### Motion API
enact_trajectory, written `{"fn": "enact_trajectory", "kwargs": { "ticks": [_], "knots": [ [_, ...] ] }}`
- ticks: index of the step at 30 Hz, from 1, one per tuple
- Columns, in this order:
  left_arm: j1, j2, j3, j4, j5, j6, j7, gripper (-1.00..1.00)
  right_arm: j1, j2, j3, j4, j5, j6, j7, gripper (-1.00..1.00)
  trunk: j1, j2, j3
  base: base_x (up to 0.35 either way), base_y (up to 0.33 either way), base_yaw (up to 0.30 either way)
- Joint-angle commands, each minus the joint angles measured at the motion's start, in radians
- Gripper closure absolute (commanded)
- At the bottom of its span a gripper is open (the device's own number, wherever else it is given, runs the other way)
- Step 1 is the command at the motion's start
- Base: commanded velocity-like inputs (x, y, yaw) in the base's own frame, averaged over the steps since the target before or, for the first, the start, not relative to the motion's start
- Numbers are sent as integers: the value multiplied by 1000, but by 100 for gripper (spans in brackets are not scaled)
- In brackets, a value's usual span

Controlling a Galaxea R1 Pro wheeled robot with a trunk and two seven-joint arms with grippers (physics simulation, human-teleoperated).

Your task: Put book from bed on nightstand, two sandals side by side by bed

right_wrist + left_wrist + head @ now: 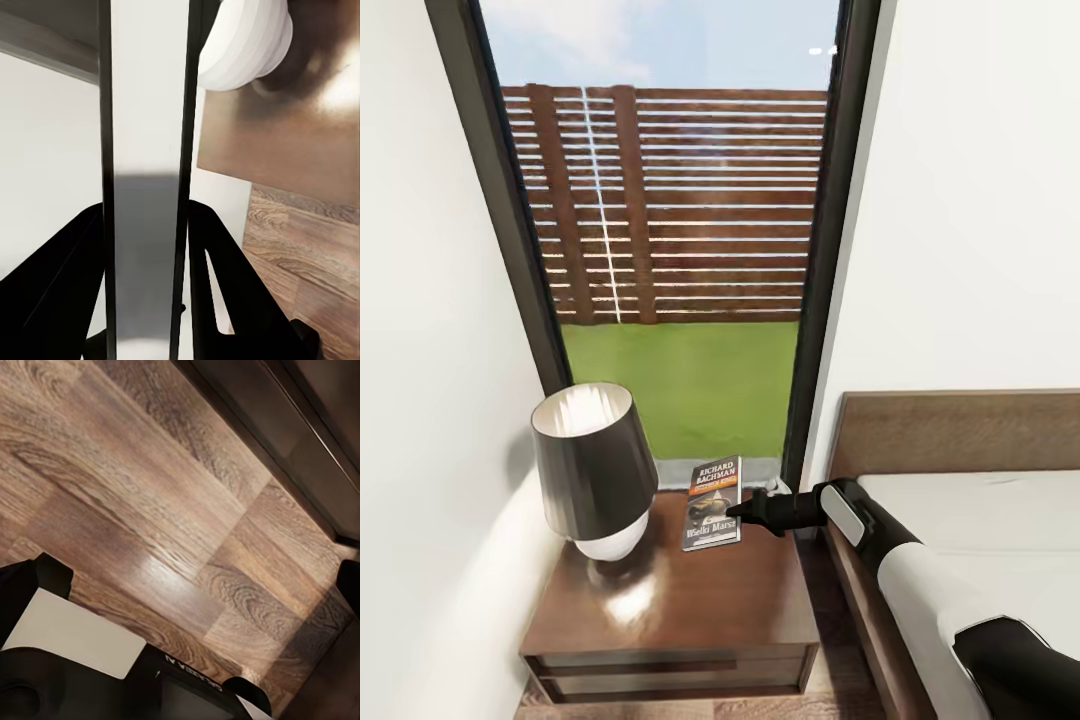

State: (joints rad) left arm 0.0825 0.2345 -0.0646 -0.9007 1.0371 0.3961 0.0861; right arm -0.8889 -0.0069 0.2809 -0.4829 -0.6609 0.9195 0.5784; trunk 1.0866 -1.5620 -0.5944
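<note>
Book [713, 505] clamped edge-on in right gripper [732, 512], tilted above nightstand [690, 600] back edge, beside lamp [592, 470]. Lower flat, clear of lamp, then release. Left gripper state: open, empty.

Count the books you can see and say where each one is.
1. The book is nearly flat over the nightstand, beside the lamp, gripped by the right gripper. Others may lie outside these views.

White walls [980, 200], tall black-framed window [670, 200] onto lawn and slatted fence, wood-plank floor [150, 510], dark-shaded lamp [592, 470].
</note>
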Motion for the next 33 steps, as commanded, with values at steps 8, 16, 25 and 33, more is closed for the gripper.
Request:
{"fn": "enact_trajectory", "kwargs": {
  "ticks": [8, 16, 25, 33],
  "knots": [
    [0, 0, -3, -3, 11, 1, 9, -100, -1, -1, 3, 0, 3, 1, 8, 100, 31, -57, -26, 0, 0, 0],
    [0, 0, -3, -3, 11, 1, 9, -100, -1, -1, 3, 0, 3, 1, 8, 100, 61, -113, -51, 0, 0, 0],
    [0, 0, -3, -3, 10, 0, 9, -100, -1, -1, 3, 0, 3, 1, 8, 100, 96, -176, -79, 0, 0, 0],
    [0, 0, -3, -2, 9, -4, 9, -100, -2, -1, 3, 0, 4, 0, 8, 100, 127, -232, -104, 0, 0, 0]
  ]
}}
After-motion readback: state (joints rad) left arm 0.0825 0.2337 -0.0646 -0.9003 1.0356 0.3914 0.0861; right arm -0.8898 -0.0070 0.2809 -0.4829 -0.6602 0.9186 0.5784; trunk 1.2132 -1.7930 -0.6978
